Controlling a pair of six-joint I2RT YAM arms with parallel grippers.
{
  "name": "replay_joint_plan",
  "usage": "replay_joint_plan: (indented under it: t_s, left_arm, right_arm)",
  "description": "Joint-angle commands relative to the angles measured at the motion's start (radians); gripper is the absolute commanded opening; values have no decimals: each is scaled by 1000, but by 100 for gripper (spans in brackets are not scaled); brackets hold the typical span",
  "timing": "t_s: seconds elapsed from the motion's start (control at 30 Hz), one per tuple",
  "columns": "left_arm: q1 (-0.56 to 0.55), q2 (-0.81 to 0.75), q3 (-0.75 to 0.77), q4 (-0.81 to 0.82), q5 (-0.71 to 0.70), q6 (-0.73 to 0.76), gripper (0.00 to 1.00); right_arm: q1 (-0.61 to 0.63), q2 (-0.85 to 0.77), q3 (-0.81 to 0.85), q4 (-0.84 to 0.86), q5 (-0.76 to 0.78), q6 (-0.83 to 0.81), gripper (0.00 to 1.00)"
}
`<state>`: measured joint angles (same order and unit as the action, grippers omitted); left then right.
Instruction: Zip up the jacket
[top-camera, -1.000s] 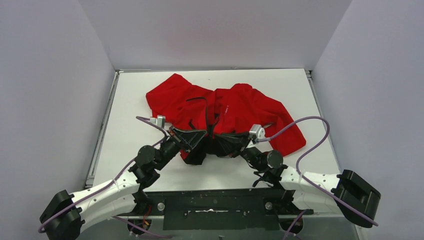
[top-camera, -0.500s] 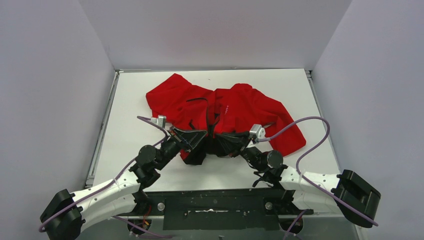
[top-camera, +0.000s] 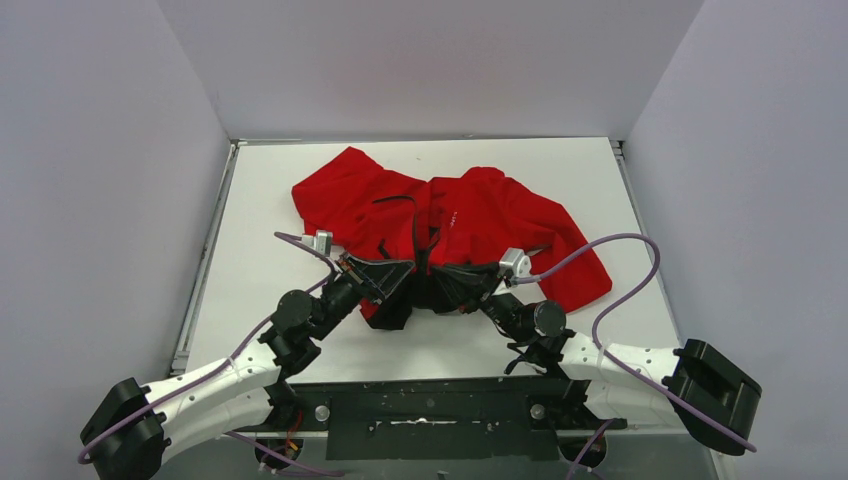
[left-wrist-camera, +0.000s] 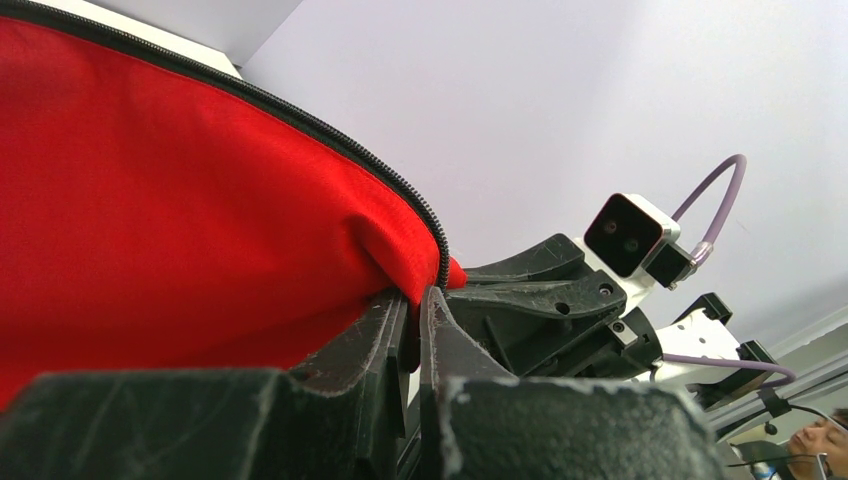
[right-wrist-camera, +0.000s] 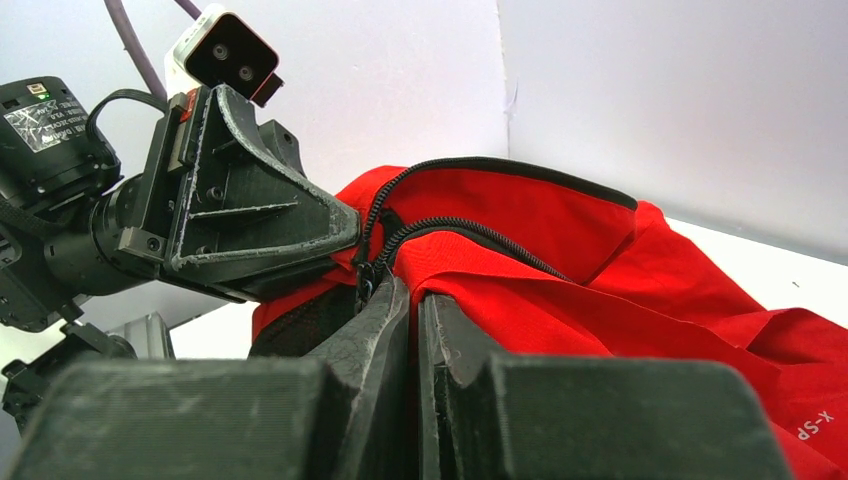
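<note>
The red jacket (top-camera: 500, 215) lies spread on the white table, its dark front zipper running down the middle toward the arms. My left gripper (top-camera: 408, 268) and right gripper (top-camera: 440, 272) meet at the jacket's near hem, tips almost touching. In the left wrist view the left gripper (left-wrist-camera: 415, 297) is shut on the red hem by the dark zipper teeth (left-wrist-camera: 400, 185). In the right wrist view the right gripper (right-wrist-camera: 412, 288) is shut on red cloth (right-wrist-camera: 600, 290) beside the zipper's lower end (right-wrist-camera: 368, 275), facing the left gripper (right-wrist-camera: 250, 215).
The white table (top-camera: 270, 200) is boxed in by grey walls at the back and both sides, with a metal rail (top-camera: 205, 260) along its left edge. Purple cables (top-camera: 630, 270) loop from both wrists. The dark base bar (top-camera: 430, 405) runs along the near edge.
</note>
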<state>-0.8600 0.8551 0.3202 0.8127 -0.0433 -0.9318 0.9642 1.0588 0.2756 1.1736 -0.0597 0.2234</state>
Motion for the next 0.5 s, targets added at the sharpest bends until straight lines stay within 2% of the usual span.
replay_joint_plan:
  t_s: [0.0, 0.47]
  left_arm:
    - [5, 0, 22, 90, 19, 2, 0]
    - [5, 4, 25, 78, 8, 4, 0]
  right_arm:
    - [16, 1, 55, 123, 32, -30, 0]
    - [41, 2, 73, 112, 102, -62, 0]
